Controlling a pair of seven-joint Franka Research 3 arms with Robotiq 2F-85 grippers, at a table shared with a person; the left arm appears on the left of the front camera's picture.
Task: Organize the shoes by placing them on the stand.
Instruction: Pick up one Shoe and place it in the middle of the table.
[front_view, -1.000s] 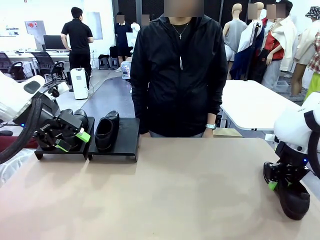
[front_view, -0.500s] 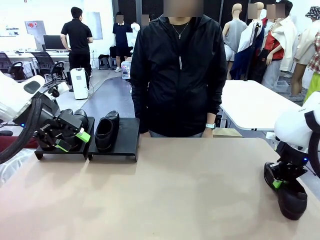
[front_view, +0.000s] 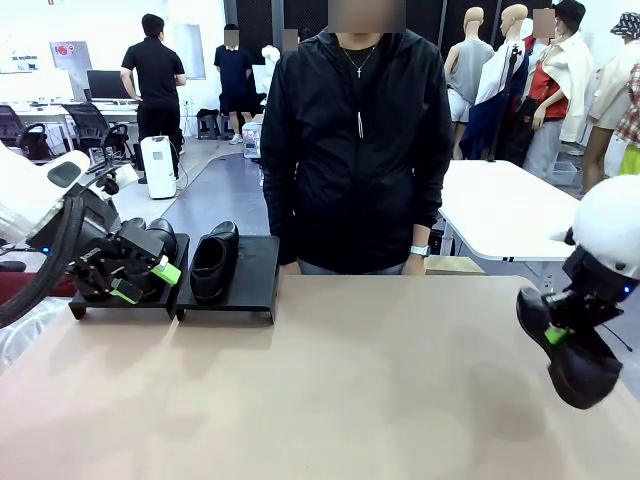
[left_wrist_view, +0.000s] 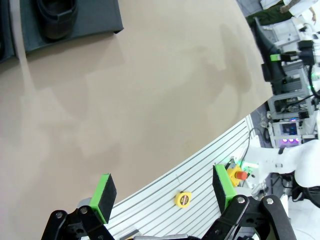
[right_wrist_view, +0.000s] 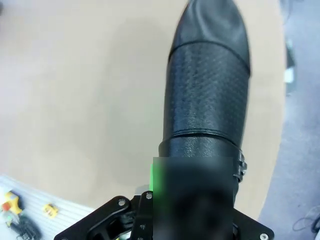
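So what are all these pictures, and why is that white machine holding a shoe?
These are two white robot arms with black pinchers called grippers. The big picture comes from a camera between the arms, looking across the tan table at a person in a black jacket. The other two come from small cameras on each arm's wrist, looking down past its green-padded fingers.

The right gripper is shut on a glossy black leather shoe, holding it up at the table's right edge. Its wrist camera looks along that shoe, toe pointing away.

The left gripper is wide open, holding nothing, in front of two flat black stands. Shoes sit on the stands; one is easy to see.

The job is putting shoes on the stands.
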